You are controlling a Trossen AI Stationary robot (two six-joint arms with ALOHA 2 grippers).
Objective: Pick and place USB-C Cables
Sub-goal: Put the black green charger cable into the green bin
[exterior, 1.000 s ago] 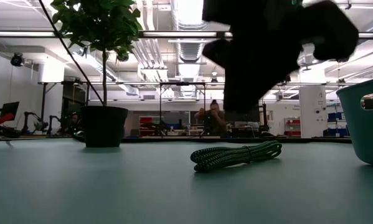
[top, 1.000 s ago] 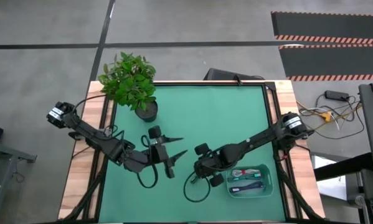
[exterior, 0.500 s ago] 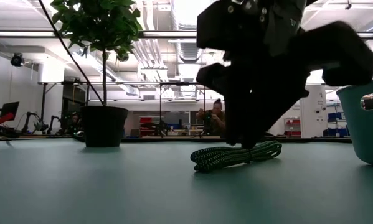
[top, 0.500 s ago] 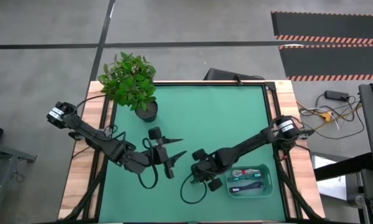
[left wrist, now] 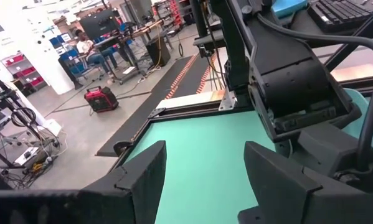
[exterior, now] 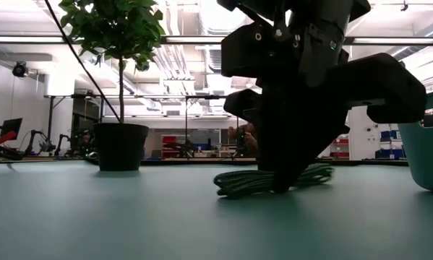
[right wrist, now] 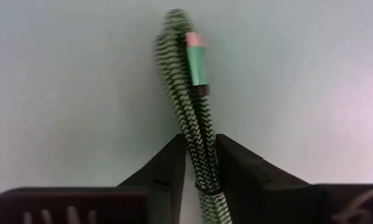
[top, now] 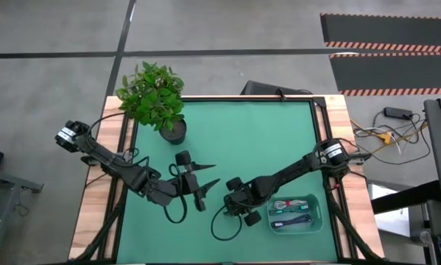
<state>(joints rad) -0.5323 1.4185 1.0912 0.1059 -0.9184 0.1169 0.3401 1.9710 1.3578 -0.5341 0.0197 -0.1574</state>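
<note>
**Inspector:** When you were checked at this moment, where did the green cable (right wrist: 192,106) lie, and which of your arms was nearer?

**Robot:** It lay flat on the green mat (top: 264,140), toward the near edge and just beside the teal bin (top: 317,221), on the side facing the table's middle. My right gripper (right wrist: 200,168) was directly over it, fingertips down at the mat. My left gripper (top: 205,175) waited well apart, with its fingers spread and nothing between them.

**Inspector:** And the grip itself?

**Robot:** My right fingers (right wrist: 167,168) were closed in on the bundle — one on each flank, touching it. I judged it caught but not yet lifted; in the low view the green cable rested on the mat beneath me.

**Inspector:** Its long axis?

**Robot:** It ran straight out ahead of my right wrist, between the fingers, so they pinched across its width. I held it near its middle; about half its length reached forward, with the green plug (right wrist: 197,65) near its far end.

**Inspector:** The other cables?

**Robot:** Already in the bin, as far as I could tell — individual colours were small but could be told apart.
</note>
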